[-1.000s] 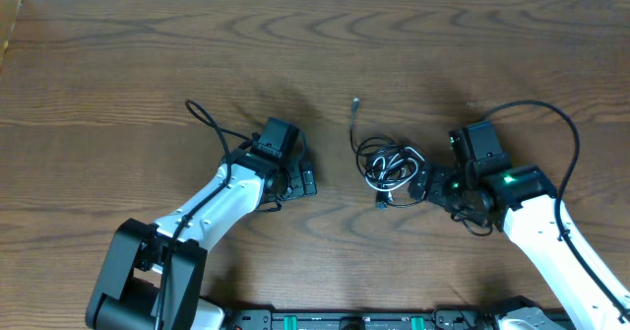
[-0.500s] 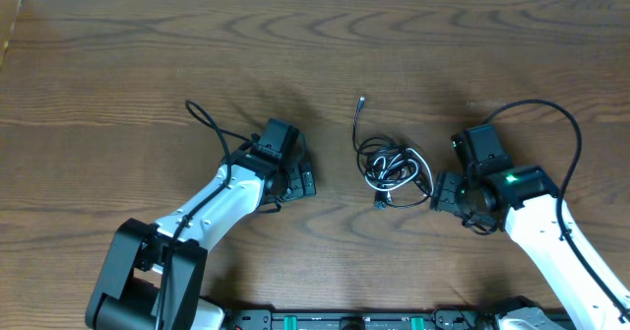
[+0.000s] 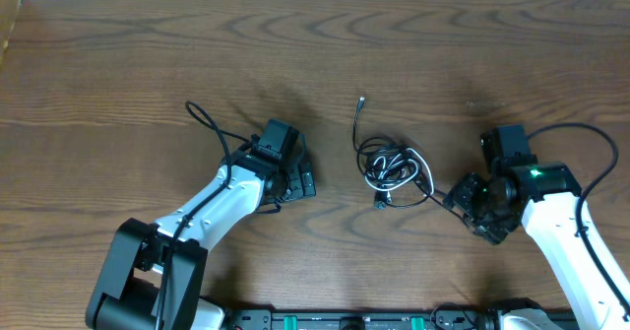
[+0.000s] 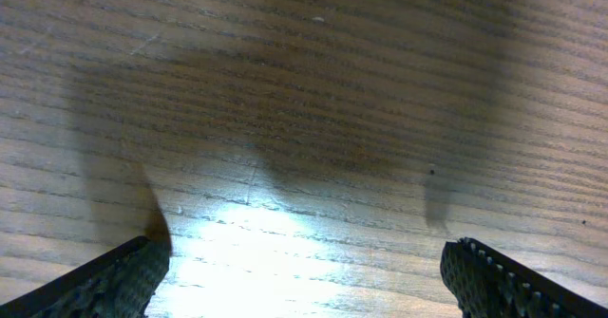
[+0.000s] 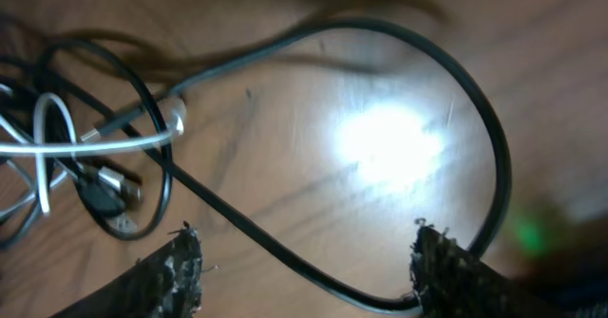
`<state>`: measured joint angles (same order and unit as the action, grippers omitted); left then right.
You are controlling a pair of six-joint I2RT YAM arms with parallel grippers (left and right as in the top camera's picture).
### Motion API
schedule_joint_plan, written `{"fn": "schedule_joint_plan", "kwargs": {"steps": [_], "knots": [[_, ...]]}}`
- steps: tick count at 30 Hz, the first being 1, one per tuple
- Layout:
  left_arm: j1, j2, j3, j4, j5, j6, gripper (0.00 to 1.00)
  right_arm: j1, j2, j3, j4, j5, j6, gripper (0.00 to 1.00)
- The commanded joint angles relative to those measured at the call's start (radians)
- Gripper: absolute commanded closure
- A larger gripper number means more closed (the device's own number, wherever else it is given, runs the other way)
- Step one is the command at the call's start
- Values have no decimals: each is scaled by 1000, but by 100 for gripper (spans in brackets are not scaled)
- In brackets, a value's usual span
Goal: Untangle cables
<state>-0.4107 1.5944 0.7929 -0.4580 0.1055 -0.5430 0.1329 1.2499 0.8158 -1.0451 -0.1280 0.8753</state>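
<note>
**Overhead view.**
- Item: a tangle (image 3: 394,167) of two cables on the table (image 3: 148,54), lying between the two arms.
- Black cable (image 3: 355,131): one free end leaves the tangle on its far side, away from the robot, and ends in a small plug (image 3: 361,101). A second strand leaves the tangle's near right corner and leads straight to the right gripper (image 3: 461,198).
- White cable (image 3: 389,169): short loops lying wholly within the tangle.
- Right gripper: just beside the tangle, to its right and slightly nearer the robot, tip turned toward it.
- Left gripper (image 3: 303,180): well apart from the tangle, to its left.
- Nearer arm: the right.

**Left wrist view.**
- Left gripper (image 4: 304,275): jaws spread wide with nothing between them.
- Only bare wood shows below; the tangle is out of this view.

**Right wrist view.**
- Right gripper (image 5: 304,266): jaws apart, clamping nothing.
- Black cable (image 5: 494,166): it comes out of the tangle, crosses low between the fingertips (image 5: 180,271), meets the other fingertip (image 5: 442,266), and sweeps back in a wide arc.
- Whether it is hooked on that finger or only touches it cannot be told.
- White cable (image 5: 95,143): it crosses the black loops inside the tangle, beside a metal plug (image 5: 119,193).
- Judgement: the strand's long axis lies across the jaw gap, so closing should catch it. The pull would then go away from the tangle.
</note>
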Motion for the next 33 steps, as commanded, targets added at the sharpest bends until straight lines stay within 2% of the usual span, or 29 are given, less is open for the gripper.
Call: {"fn": "schedule_joint_plan", "kwargs": {"steps": [1,5,6,7,8,33], "knots": [[-1,7,-13,8,-13,-1,3,-8,-6,-1,-24,-83,41,28],[-1,7,-13,11,-13,-5,3,-7,-6,-7,-28,-57,68,33],[-1,7,-13,11,-13,-5,3,-7,-6,-10,-28,-56,88,31],[-1,7,-13,11,-13,-5,3,-7,-6,-14,-26,-58,116,5],[-1,7,-13,11,-13,-5,3,-7,-6,-14,-26,-58,120,1],[-1,7,-18,12,-13,-4,3,-7,-6,-14,-21,-58,119,1]]}}
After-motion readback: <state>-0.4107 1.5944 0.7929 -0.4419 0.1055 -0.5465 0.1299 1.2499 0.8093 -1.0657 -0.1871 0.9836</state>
